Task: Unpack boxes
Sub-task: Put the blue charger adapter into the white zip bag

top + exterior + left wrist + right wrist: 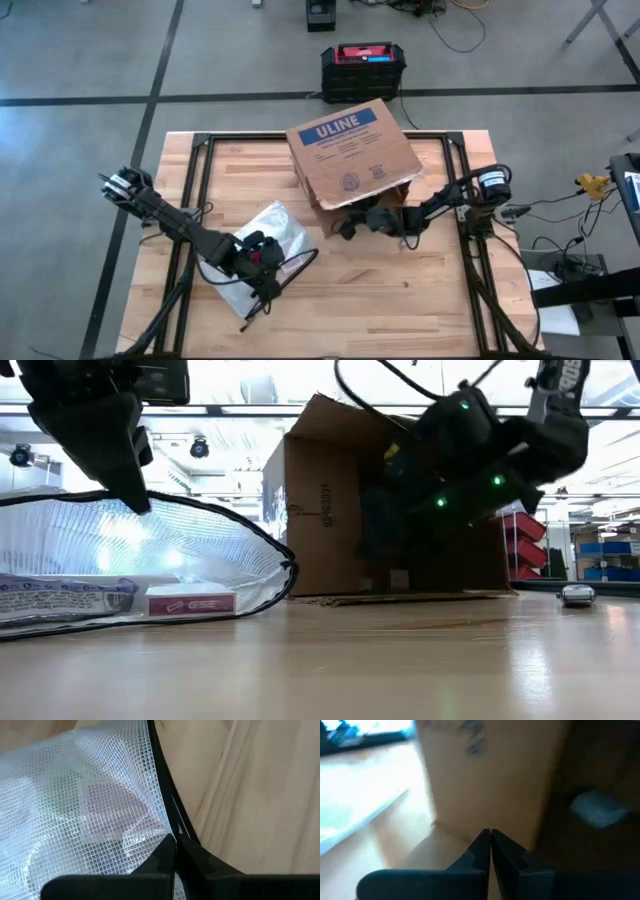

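Wooden worktop holds one ULINE box on its side and one mesh bag. Left end effector pinches the bag's edge; right end effector closed, empty, at the box opening.

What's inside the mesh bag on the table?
Through the mesh bag, the low view shows a small pink-labelled box and a flat printed packet lying inside. Anything behind them is hidden.
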Robot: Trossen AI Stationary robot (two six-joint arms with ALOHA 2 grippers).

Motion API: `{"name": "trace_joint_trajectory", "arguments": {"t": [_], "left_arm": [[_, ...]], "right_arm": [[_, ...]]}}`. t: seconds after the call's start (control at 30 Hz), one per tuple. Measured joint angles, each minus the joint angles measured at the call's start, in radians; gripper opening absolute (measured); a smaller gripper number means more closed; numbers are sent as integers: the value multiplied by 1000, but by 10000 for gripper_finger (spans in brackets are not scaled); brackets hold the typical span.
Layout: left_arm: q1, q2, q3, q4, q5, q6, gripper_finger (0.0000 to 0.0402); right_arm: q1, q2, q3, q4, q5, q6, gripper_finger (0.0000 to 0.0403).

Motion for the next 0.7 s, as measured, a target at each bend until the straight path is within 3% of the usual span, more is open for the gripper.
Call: {"name": "trace_joint_trajectory", "arguments": {"t": [0.17, 0.43, 0.6, 0.7], "left_arm": [[0, 0, 0, 2, -3, -18, 0], [2, 0, 0, 11, -56, -19, 0], [2, 0, 0, 17, -54, -33, 0], [1, 0, 0, 17, -50, -46, 0]], "right_arm": [[-22, 27, -54, 211, 114, -91, 0], [-82, 38, 13, 226, 201, -120, 0], [-86, 38, 35, 213, 443, -126, 0], [-96, 39, 35, 213, 389, -124, 0]]}}
